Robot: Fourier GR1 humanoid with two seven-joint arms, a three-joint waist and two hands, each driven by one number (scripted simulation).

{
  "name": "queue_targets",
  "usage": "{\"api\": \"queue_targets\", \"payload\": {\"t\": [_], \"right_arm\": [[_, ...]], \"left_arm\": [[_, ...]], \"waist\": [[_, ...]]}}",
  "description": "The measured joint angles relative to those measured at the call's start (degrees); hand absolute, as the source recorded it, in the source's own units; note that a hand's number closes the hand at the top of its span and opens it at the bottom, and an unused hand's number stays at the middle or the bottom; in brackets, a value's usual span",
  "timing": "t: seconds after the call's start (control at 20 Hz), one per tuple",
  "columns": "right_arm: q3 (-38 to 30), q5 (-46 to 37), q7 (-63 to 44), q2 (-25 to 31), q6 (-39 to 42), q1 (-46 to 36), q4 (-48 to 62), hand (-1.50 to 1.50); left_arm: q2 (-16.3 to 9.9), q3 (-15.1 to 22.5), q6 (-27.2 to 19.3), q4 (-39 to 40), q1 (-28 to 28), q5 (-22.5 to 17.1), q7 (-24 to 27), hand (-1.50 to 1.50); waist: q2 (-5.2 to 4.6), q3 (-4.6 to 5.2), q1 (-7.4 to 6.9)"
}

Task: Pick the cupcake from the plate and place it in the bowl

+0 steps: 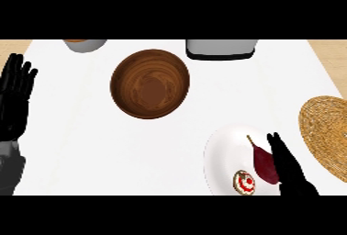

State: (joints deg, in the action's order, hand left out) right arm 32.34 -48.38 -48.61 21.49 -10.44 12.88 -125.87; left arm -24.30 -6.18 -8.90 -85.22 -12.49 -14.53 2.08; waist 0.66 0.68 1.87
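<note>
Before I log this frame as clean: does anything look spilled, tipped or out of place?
Nothing spilled or tipped. The cupcake sits on the white plate beside a dark red vegetable; the wooden bowl is upright.

A white counter (102, 151) fills nearly the whole view, its top smooth, evenly lit and free of strong shadows. Past its left and right edges, at the upper corners, strips of pale wood-toned floor (13, 46) show, the counter's sides slanting outward toward the bottom. No walls or windows are in view.
</note>
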Motion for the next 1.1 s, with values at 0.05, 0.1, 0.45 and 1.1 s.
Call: {"api": "queue_targets", "payload": {"t": [0.05,0.1,0.45,1.1], "right_arm": [[0.83,0.11,-2.9,0.54,3.21,0.35,-2.11,-1.5],[1.49,0.52,-5.54,0.99,6.34,0.43,-4.17,-1.5],[5.96,0.88,-16.02,-0.69,20.26,-2.18,-7.26,-1.5],[0.83,2.53,-16.7,-7.76,28.93,-4.48,-6.28,-1.5]], "left_arm": [[0.24,0.28,-0.08,-0.24,0.1,0.22,0.19,0.0],[0.12,0.23,0.33,-0.17,0.07,0.01,0.16,0.0],[0.57,0.35,1.63,0.1,0.03,-0.31,0.88,0.0],[1.25,-0.6,2.55,0.94,-0.99,0.43,1.14,0.0]], "waist": [[-0.08,-0.04,-0.25],[-0.2,-0.08,-0.54],[-0.6,-0.32,-1.74],[-0.73,-0.59,-1.93]]}}
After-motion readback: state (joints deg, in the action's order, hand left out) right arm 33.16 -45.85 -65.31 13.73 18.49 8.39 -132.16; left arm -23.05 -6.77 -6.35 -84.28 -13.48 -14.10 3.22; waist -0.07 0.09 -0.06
